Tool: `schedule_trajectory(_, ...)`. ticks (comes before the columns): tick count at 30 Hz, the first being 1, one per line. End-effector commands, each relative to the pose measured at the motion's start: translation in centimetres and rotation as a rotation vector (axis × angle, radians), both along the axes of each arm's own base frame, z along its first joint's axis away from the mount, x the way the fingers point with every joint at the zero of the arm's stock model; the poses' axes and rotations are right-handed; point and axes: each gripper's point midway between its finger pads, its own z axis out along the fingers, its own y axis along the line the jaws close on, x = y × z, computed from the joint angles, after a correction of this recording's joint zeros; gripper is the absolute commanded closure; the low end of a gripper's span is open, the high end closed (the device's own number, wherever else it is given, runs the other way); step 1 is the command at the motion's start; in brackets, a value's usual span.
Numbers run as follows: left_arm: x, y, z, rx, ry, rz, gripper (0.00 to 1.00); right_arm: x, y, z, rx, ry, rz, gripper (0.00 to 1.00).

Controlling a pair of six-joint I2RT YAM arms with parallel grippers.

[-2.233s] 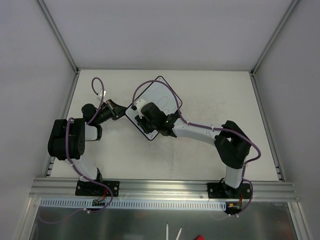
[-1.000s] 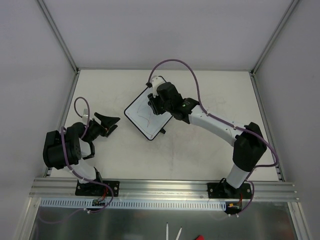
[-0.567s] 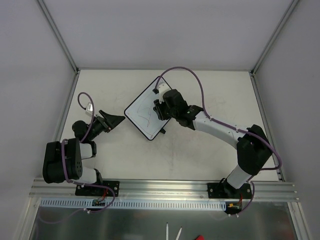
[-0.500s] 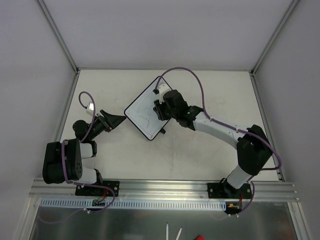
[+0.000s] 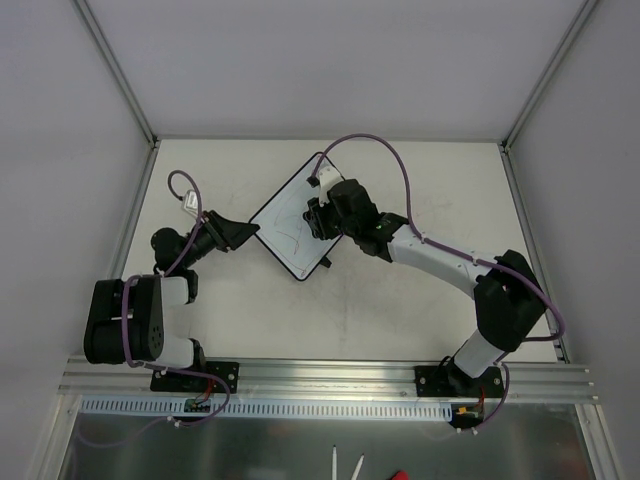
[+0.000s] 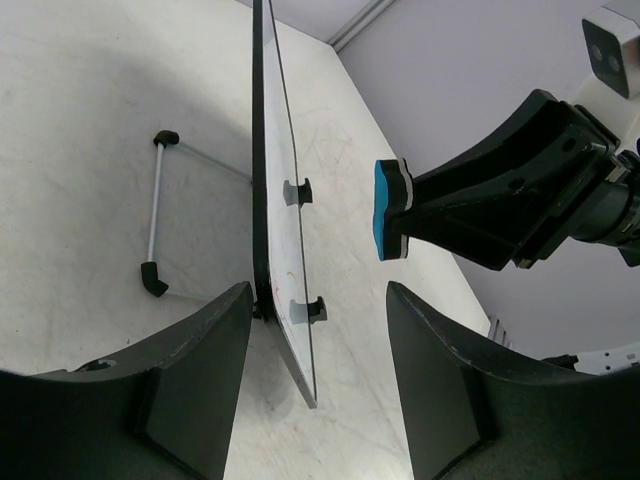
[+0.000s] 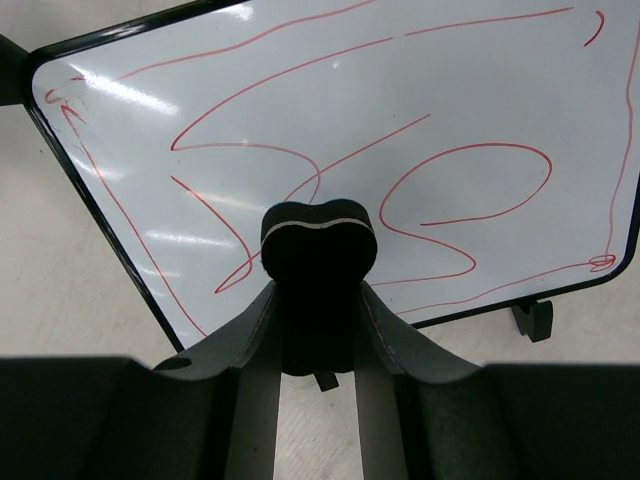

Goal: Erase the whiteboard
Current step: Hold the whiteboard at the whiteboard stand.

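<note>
Whiteboard (image 7: 450,90), glossy and black-rimmed, shows red loops (image 7: 470,147) behind bone-shaped eraser (image 7: 318,235).

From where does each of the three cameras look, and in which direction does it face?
Top external: overhead, facing down on the table; left arm, right arm, whiteboard show.
Left wrist: low, facing the whiteboard edge-on; left gripper fingers open.
Right wrist: facing the scribbled face; right gripper shut on the eraser.
Both wrist views share whiteboard and eraser.

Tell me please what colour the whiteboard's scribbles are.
Red scribbles, clearest in the right wrist view.
</note>
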Motion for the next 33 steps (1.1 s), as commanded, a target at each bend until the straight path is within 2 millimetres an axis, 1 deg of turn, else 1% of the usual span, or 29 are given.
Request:
schedule_trajectory(1,0.7,-0.6,3.2,0.062,-0.240,-0.039,0.45,0.3,0.4,3.1,0.085,-0.055,0.004,1.00)
schedule_trajectory(4,1.1,-0.8,2.7,0.050,-0.224,-0.050,0.49,0.2,0.4,3.2,0.089,-0.059,0.008,1.00)
schedule_trajectory(5,1.2,-0.9,2.6,0.049,-0.221,-0.054,0.53,0.2,0.4,3.0,0.087,-0.057,0.006,1.00)
schedule_trajectory(6,1.3,-1.1,2.4,0.046,-0.213,-0.061,0.53,0.2,0.5,3.1,0.089,-0.059,0.008,1.00)
schedule_trajectory(8,1.5,-1.1,2.5,0.047,-0.217,-0.060,0.56,0.3,0.5,3.0,0.091,-0.057,0.010,1.00)
schedule_trajectory(9,1.6,-1.2,2.4,0.046,-0.212,-0.064,0.60,0.2,0.6,3.0,0.092,-0.054,0.012,1.00)
schedule_trajectory(10,1.6,-1.3,2.4,0.047,-0.215,-0.065,0.62,0.3,0.5,3.0,0.092,-0.054,0.011,1.00)
schedule_trajectory(13,1.7,-1.4,2.4,0.046,-0.214,-0.070,0.65,0.3,0.6,2.6,0.088,-0.049,0.013,1.00)
schedule_trajectory(19,1.8,-1.5,2.3,0.051,-0.213,-0.073,0.72,0.3,0.9,2.2,0.087,-0.037,0.020,1.00)
schedule_trajectory(23,1.9,-1.6,2.1,0.059,-0.212,-0.072,0.73,0.4,0.9,2.2,0.089,-0.041,0.019,1.00)
schedule_trajectory(25,1.9,-1.7,2.1,0.061,-0.211,-0.073,0.74,0.0,1.4,2.1,0.100,-0.027,0.047,1.00)
schedule_trajectory(30,1.9,-1.8,2.2,0.071,-0.220,-0.067,0.79,0.1,1.5,2.0,0.104,-0.025,0.054,1.00)
schedule_trajectory(31,2.0,-1.7,1.9,0.074,-0.204,-0.064,0.80,-0.1,1.7,1.9,0.108,-0.021,0.063,1.00)
schedule_trajectory(33,2.0,-1.7,2.0,0.086,-0.211,-0.061,0.82,-0.2,2.1,2.0,0.118,-0.019,0.083,1.00)
